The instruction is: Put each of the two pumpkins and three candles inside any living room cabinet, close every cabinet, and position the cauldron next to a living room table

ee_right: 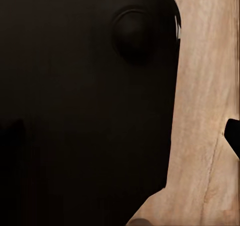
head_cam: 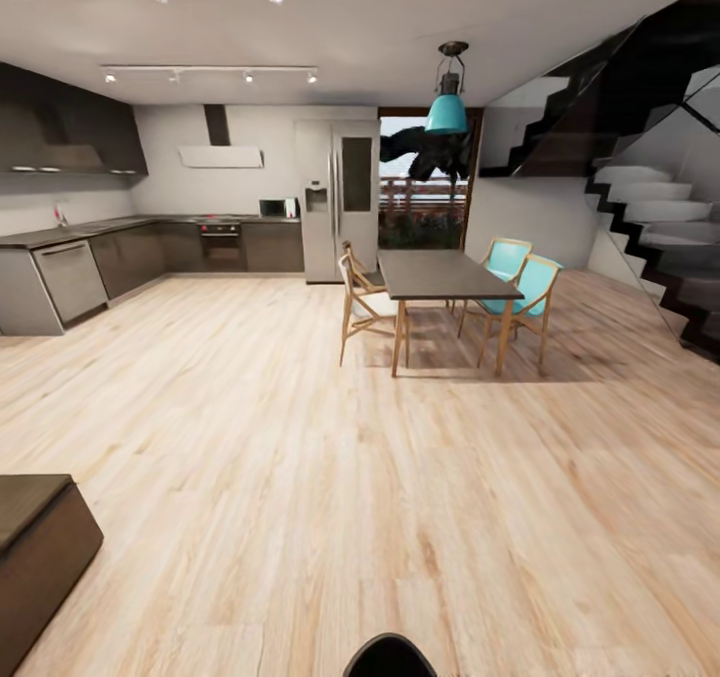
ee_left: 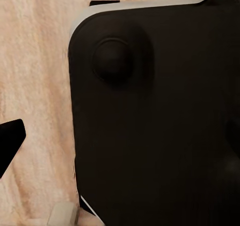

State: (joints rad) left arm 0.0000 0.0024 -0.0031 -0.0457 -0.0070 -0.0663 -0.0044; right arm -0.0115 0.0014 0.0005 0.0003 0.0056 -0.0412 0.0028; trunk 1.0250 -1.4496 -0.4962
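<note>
We face an open kitchen and dining space across bare wooden floor [head_cam: 300,477]. A corner of the dark-brown cabinet [head_cam: 40,547] sits near our left; the dining table [head_cam: 445,275] stands well ahead. No pumpkins or candles visible. We cannot tell either claw's state. We should turn slowly, scanning for them.

Matte black base panel [ee_left: 160,126] with rounded corners, edged by a thin pale grey rim along its border. One round black domed stud [ee_left: 114,59] set near a corner of the panel; a matching domed stud [ee_right: 134,33] on the other side's black panel [ee_right: 85,116]. Small glossy black curved dome [head_cam: 390,657] at the lower edge of the head view.
</note>
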